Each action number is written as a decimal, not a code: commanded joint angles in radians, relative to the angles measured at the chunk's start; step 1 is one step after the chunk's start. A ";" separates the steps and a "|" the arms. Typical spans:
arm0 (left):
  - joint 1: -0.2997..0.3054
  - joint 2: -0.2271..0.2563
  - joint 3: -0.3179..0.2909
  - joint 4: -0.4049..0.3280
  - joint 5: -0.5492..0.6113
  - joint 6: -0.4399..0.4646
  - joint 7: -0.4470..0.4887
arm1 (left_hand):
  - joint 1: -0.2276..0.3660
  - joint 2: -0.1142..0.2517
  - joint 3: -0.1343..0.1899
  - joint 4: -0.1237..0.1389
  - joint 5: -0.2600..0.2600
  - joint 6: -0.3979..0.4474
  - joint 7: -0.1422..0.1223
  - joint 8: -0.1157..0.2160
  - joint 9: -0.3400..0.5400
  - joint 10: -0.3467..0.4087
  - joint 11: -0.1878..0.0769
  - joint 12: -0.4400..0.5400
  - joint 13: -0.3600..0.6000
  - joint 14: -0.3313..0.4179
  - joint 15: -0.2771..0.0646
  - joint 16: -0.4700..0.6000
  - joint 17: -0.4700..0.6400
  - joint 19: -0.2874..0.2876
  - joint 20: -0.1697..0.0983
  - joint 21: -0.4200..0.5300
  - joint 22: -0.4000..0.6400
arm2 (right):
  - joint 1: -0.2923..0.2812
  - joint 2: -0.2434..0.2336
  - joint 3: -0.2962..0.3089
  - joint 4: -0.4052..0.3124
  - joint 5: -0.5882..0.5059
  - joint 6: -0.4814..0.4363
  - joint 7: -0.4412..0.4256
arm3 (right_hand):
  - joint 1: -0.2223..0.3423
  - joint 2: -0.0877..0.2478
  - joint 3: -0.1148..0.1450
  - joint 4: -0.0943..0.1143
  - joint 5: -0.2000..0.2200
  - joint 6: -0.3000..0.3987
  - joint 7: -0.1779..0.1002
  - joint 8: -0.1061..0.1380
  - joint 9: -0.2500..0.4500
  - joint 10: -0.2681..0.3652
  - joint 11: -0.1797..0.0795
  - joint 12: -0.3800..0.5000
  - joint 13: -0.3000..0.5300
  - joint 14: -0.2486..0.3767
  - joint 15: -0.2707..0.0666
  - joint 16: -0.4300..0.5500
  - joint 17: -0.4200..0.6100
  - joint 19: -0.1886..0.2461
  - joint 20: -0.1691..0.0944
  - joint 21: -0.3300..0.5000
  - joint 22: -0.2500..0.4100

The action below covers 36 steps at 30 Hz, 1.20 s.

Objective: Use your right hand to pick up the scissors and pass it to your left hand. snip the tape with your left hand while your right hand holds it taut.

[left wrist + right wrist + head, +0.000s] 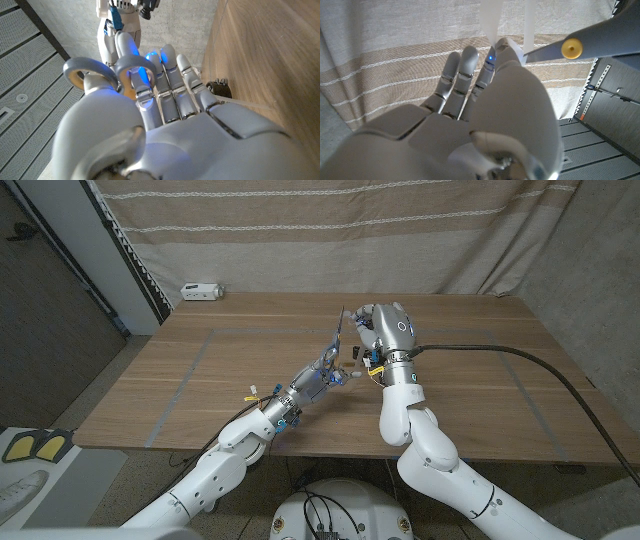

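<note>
Head view: scissors (335, 345) sitting raised above table (200, 380) middle, blades pointing up toward right hand (385, 330). Left hand (320, 377) gripping scissors by handles; left wrist view showing fingers (170, 85) threading grey handle loops (107, 75). Right wrist view: right hand pinching clear tape strip (492, 20), scissor blade with yellow pivot (571, 48) lying just beside tape. White device (200, 291) resting at table's far edge.

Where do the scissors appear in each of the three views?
Head view: scissors above mid-table, between left hand and right hand.
Left wrist view: grey handle loops on the left hand's fingers, beside the table.
Right wrist view: blades with yellow pivot, before the curtain.
Shared landmarks, head view: table, curtain.
</note>
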 commanded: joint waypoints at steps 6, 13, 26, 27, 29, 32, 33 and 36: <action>-0.004 -0.030 -0.004 0.031 0.003 -0.041 -0.011 | 0.136 0.115 0.049 0.024 -0.041 -0.062 0.029 0.001 0.020 0.073 -0.101 0.173 0.019 -0.010 -0.110 -0.014 0.036 -0.016 -0.061 0.023 0.018 | 0.009 0.008 0.000 0.008 -0.003 -0.026 0.017 | -0.003 -0.001 0.000 0.003 0.007 0.006 -0.001 -0.003 0.002 0.064 -0.060 0.002 0.044 0.005 -0.115 0.009 -0.003 0.009 -0.062 0.004 0.002; -0.002 -0.046 -0.006 0.048 -0.002 -0.072 -0.035 | 0.133 0.116 0.077 0.043 -0.055 -0.081 0.024 -0.005 0.036 0.058 -0.102 0.174 0.034 -0.021 -0.109 -0.026 0.062 -0.028 -0.057 0.034 0.027 | 0.011 0.005 0.001 0.010 0.007 -0.021 0.013 | -0.002 0.000 0.000 0.003 0.007 0.006 0.000 -0.004 0.002 0.063 -0.058 0.001 0.046 0.005 -0.115 0.014 -0.004 0.009 -0.061 0.004 0.002; -0.033 -0.033 0.005 0.075 0.024 -0.092 -0.101 | 0.029 0.116 0.123 0.239 0.080 -0.256 -0.089 0.051 0.265 -0.110 -0.159 0.123 0.129 -0.075 -0.116 -0.099 0.142 -0.043 -0.067 0.018 -0.003 | 0.006 -0.004 0.003 -0.003 0.009 -0.024 0.015 | -0.002 0.000 0.000 0.002 0.007 0.007 0.000 -0.005 0.002 0.064 -0.060 -0.001 0.047 0.004 -0.115 0.018 -0.008 0.010 -0.062 0.004 0.002; -0.034 -0.032 0.006 0.077 0.023 -0.092 -0.106 | 0.024 0.120 0.130 0.255 0.092 -0.263 -0.091 0.065 0.290 -0.126 -0.157 0.123 0.147 -0.084 -0.116 -0.104 0.144 -0.046 -0.066 0.017 -0.003 | 0.007 -0.004 0.003 -0.003 0.007 -0.027 0.017 | -0.002 0.000 0.000 0.002 0.007 0.008 0.000 -0.005 0.002 0.064 -0.060 -0.001 0.047 0.004 -0.115 0.019 -0.009 0.010 -0.062 0.004 0.002; -0.037 -0.024 0.007 0.072 0.026 -0.084 -0.108 | 0.012 0.123 0.159 0.303 0.130 -0.302 -0.097 0.114 0.379 -0.153 -0.161 0.110 0.175 -0.112 -0.116 -0.107 0.158 -0.065 -0.065 0.013 0.002 | 0.006 -0.004 0.003 -0.005 0.005 -0.030 0.017 | -0.002 0.001 0.000 0.003 0.007 0.008 -0.001 -0.005 0.002 0.064 -0.059 -0.001 0.048 0.004 -0.115 0.019 -0.009 0.008 -0.062 0.004 0.002; -0.036 -0.014 0.008 0.061 0.031 -0.070 -0.094 | -0.019 0.128 0.209 0.335 0.174 -0.398 -0.127 0.187 0.530 -0.180 -0.161 0.092 0.207 -0.128 -0.116 -0.114 0.152 -0.076 -0.061 0.014 0.010 | 0.006 -0.005 0.002 -0.006 0.003 -0.033 0.019 | -0.002 0.001 0.000 0.003 0.007 0.008 -0.002 -0.006 0.003 0.064 -0.060 -0.001 0.048 0.003 -0.115 0.020 -0.011 0.008 -0.062 0.004 0.002; -0.036 -0.013 0.007 0.062 0.030 -0.071 -0.097 | -0.044 0.125 0.234 0.336 0.188 -0.443 -0.136 0.222 0.603 -0.182 -0.161 0.097 0.229 -0.129 -0.115 -0.111 0.158 -0.084 -0.061 0.013 0.014 | 0.007 -0.004 0.003 -0.007 0.004 -0.035 0.023 | -0.002 0.001 0.001 0.003 0.007 0.008 -0.001 -0.006 0.003 0.063 -0.060 -0.001 0.049 0.001 -0.115 0.019 -0.013 0.008 -0.063 0.004 0.002; -0.034 -0.015 0.004 0.065 0.023 -0.080 -0.108 | -0.063 0.128 0.256 0.336 0.197 -0.466 -0.144 0.253 0.658 -0.193 -0.163 0.083 0.219 -0.130 -0.116 -0.112 0.155 -0.088 -0.065 0.013 0.018 | 0.008 -0.001 0.001 -0.005 0.005 -0.038 0.024 | -0.002 0.001 0.001 0.003 0.007 0.005 -0.002 -0.007 0.003 0.064 -0.059 -0.001 0.049 0.001 -0.115 0.020 -0.013 0.009 -0.062 0.004 0.002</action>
